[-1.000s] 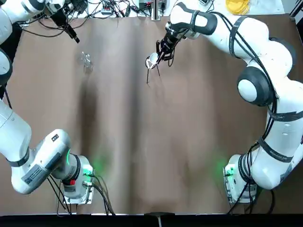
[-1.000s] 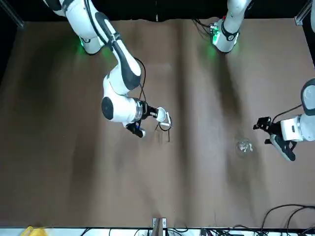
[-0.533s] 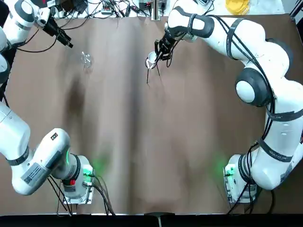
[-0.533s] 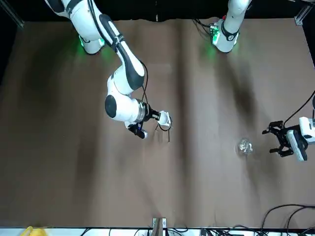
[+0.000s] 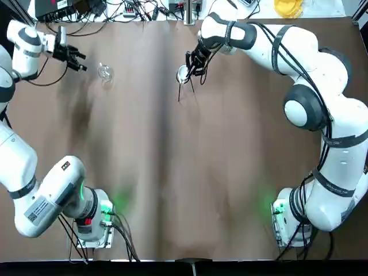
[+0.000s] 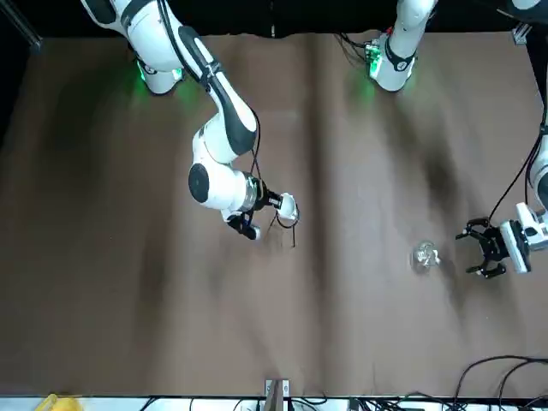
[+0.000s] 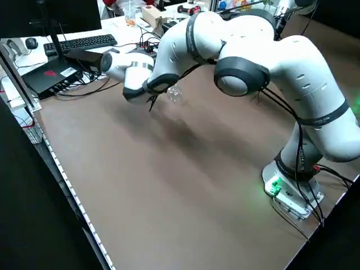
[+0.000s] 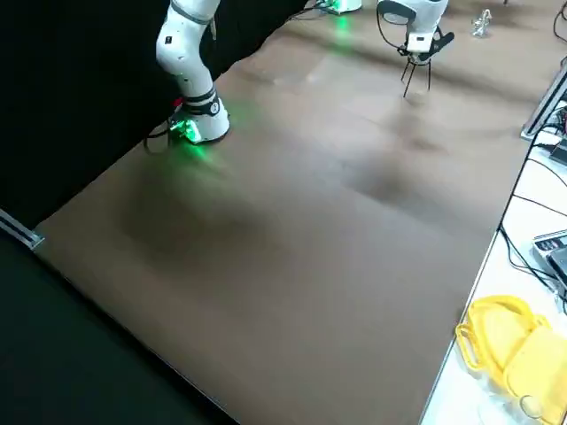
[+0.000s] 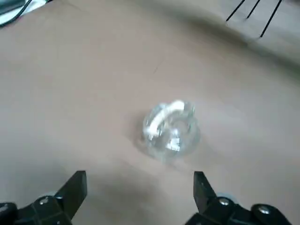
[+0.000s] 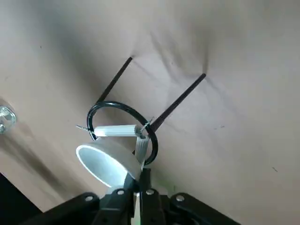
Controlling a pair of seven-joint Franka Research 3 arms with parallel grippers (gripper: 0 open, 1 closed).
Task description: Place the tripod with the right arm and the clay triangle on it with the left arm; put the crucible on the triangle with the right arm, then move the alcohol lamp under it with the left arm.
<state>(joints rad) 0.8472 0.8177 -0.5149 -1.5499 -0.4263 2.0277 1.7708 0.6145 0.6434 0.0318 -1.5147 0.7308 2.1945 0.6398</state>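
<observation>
As the left tool [image 9: 140, 187] comes down, the lamp [image 9: 171, 131] stays put.

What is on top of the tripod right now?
On the tripod's ring lies the clay triangle. The crucible covers part of it, so that side is hidden.

From my station I see a brown tabletop [image 5: 230, 172] with soft shadows, black curtains [image 8: 71, 88] around its near side, and beyond its far edge a white desk [image 7: 121, 34] holding a keyboard [image 7: 84, 44] and a dark monitor [image 7: 79, 14] at left.
</observation>
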